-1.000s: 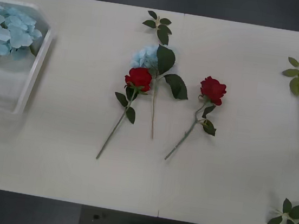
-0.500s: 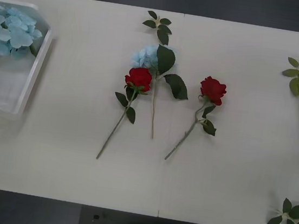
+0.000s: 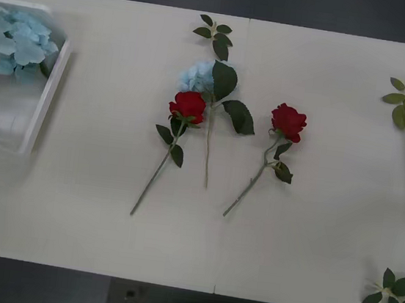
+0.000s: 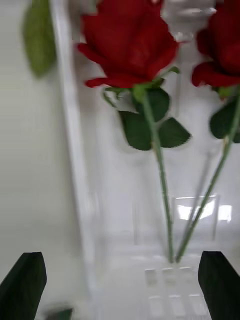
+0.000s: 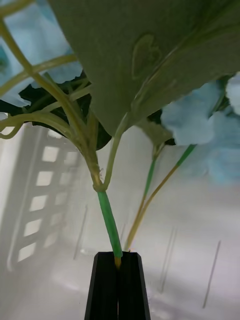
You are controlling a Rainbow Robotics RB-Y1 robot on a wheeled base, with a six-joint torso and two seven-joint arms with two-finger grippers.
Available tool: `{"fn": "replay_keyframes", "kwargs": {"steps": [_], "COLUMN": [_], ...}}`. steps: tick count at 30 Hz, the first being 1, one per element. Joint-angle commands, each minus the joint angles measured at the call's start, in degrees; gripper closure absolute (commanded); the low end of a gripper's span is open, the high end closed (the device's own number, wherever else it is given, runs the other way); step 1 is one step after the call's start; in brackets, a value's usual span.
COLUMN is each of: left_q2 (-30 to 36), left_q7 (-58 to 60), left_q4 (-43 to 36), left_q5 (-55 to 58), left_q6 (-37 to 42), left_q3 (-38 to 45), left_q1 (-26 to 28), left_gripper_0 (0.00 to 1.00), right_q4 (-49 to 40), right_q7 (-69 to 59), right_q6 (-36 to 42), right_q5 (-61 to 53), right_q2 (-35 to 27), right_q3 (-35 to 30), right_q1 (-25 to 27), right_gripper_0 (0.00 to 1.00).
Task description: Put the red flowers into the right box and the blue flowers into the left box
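The left gripper (image 5: 119, 260) is clamped on a blue flower's (image 5: 200, 117) green stem above the left box (image 5: 40, 200). The right gripper (image 4: 120, 280), fingers wide apart and empty, hangs over the right box (image 4: 75, 150), where two red roses (image 4: 130, 42) lie side by side.

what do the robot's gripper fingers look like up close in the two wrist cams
Both pairs are black, not blue. The right gripper shows as two dark, wedge-shaped fingertips with angled tops and a matte finish. The left gripper shows two flat, smooth black fingers forming a tapered block with a thin seam between them. No cables, markings or ribbing can be seen.
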Motion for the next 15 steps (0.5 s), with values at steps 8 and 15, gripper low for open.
{"fn": "replay_keyframes", "kwargs": {"steps": [8,15], "left_q2": [-5.03,-6.18], "left_q7": [0.82,1.09], "left_q4": [3.47,5.14], "left_q5": [-5.37,-6.6], "left_q6": [-6.29,-6.47], "left_q3": [1.49,1.4], "left_q1": [-0.98,-0.81], "left_gripper_0": [1.0,0.8], "right_q4": [-25.09,-44.52], "right_q7": [-27.31,-53.32], "right_q6": [16.46,13.47], "right_q5": [-8.31,-11.83], "right_q2": [-5.57,-5.93], "right_q3": [0.33,11.67], "right_q1": [-1.38,-1.38], "right_gripper_0": [0.11,0.11]}}
